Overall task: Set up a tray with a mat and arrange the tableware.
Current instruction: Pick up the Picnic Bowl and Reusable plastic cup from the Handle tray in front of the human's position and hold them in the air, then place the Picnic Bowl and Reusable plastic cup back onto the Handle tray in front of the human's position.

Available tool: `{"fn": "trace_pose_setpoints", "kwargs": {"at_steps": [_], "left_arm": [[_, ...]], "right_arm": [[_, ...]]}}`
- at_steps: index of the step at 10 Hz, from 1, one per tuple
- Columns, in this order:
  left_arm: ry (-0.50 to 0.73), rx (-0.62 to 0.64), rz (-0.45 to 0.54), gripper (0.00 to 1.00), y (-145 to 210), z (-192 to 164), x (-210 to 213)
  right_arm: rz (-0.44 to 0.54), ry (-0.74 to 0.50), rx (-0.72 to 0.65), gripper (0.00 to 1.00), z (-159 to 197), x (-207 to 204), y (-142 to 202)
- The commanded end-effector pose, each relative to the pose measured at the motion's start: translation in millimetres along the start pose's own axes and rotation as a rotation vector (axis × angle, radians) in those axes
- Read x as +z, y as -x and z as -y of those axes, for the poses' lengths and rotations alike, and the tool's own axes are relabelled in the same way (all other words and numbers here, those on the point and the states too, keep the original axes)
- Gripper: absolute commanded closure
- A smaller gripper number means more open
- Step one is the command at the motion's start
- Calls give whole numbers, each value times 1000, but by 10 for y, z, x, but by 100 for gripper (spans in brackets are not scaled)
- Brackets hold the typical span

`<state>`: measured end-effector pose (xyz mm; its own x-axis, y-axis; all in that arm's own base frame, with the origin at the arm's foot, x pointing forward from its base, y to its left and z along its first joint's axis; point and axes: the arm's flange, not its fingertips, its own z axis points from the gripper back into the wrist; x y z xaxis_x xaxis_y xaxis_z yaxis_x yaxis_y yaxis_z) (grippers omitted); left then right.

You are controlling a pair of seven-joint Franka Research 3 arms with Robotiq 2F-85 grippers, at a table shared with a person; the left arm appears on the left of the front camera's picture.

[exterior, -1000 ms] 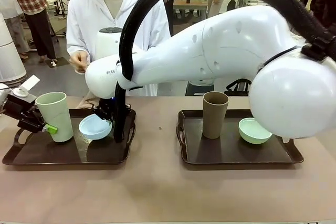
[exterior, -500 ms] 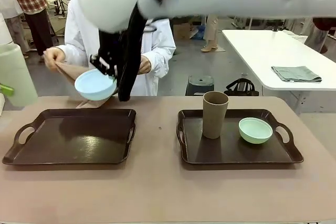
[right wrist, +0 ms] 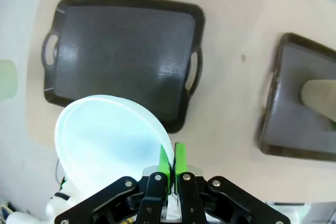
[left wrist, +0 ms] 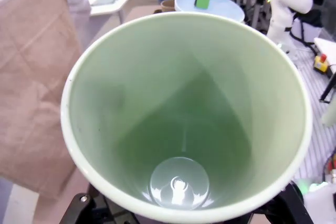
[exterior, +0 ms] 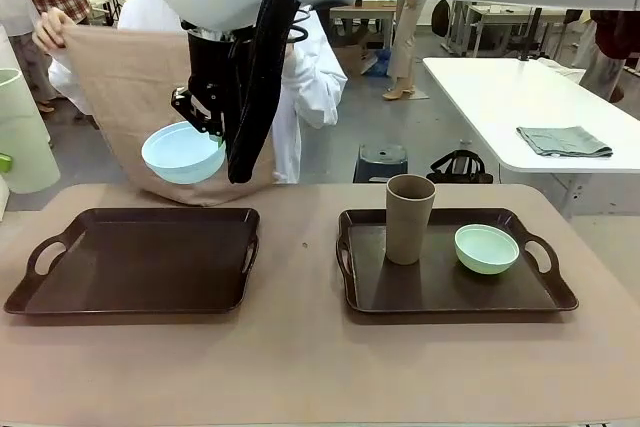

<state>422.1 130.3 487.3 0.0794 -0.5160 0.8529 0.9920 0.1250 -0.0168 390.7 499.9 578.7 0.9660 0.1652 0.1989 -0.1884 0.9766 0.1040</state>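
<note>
The right hand (right wrist: 172, 157), closed tight, pinches the rim of the light blue bowl (exterior: 183, 152), raised over the worktop's (exterior: 300, 367) far-left part. The left hand (exterior: 6, 161) clasps the pale green cup (left wrist: 178, 119) aloft at the left edge. A person (exterior: 300, 77) holds the mat (exterior: 120, 87) up beyond the far edge. The brown cup (exterior: 409, 217) and pale green bowl (exterior: 487, 249) sit on the right-side tray (exterior: 440, 289).

Right gripper (right wrist: 171, 154) pinching light blue bowl (right wrist: 105, 140) rim, dark tray (right wrist: 123, 51) below, brown cup (right wrist: 320, 95) on second tray (right wrist: 291, 129)

Front: low, across tabletop (exterior: 300, 367), facing far side. Right wrist: high, straight down, shares left tray (exterior: 130, 257) with front. Left wrist: close, into pale green cup (left wrist: 184, 119).
</note>
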Motion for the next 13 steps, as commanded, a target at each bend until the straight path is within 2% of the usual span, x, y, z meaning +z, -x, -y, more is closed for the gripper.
{"fn": "trace_pose_setpoints", "kwargs": {"at_steps": [1, 13], "left_arm": [[-4, -18, -1, 100, -18, -9, 11], [-4, -18, -1, 100, -18, -9, 11]], "right_arm": [[21, -2, 12, 100, -26, 16, -15], [21, -2, 12, 100, -26, 16, -15]]}}
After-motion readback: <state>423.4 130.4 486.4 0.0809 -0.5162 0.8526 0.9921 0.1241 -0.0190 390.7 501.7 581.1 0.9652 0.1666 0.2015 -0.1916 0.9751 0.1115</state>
